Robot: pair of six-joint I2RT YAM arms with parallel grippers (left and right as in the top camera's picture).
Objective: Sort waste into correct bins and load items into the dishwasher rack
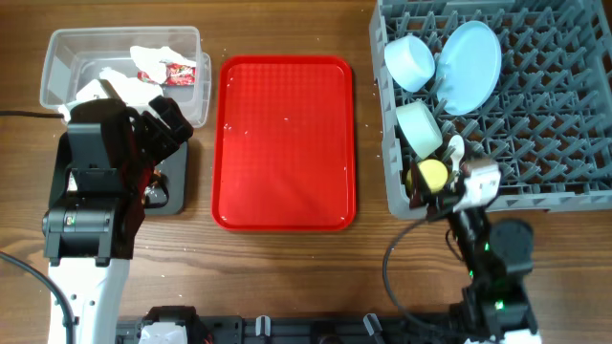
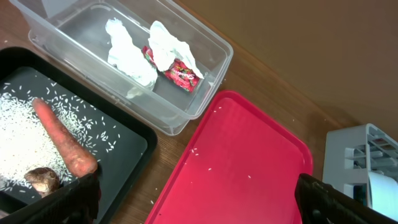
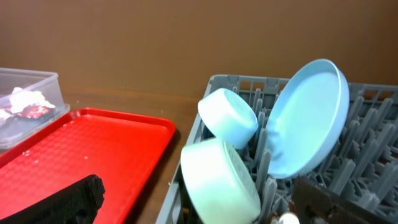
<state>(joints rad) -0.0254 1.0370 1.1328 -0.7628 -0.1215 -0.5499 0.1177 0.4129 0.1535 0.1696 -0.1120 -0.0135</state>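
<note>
Waste is binned, dishes are racked, both grippers are spread wide and holding nothing

The overhead view hides most of the black tray (image 2: 138, 132) under the left arm. The left wrist view is the one that shows it: a smooth orange carrot (image 2: 62, 140), a lumpy brown scrap (image 2: 42, 180) and a scatter of rice (image 2: 18, 130) in the shallow matte tray. Just beside it, the see-through plastic tub (image 2: 208, 40) holds two crumpled tissues (image 2: 127, 53) and a shiny red wrapper (image 2: 180, 73). The left gripper (image 2: 196, 186) hangs to the left of the flat, pebbled red tray (image 1: 284, 143). From the right gripper (image 3: 199, 193) you see two glossy bowls (image 3: 229, 117) on their sides and the round plate (image 3: 308, 118) on edge between the pegs of the grey rack (image 1: 555, 115). Only the overhead catches the yellow cup (image 1: 432, 173) in the near corner.
</note>
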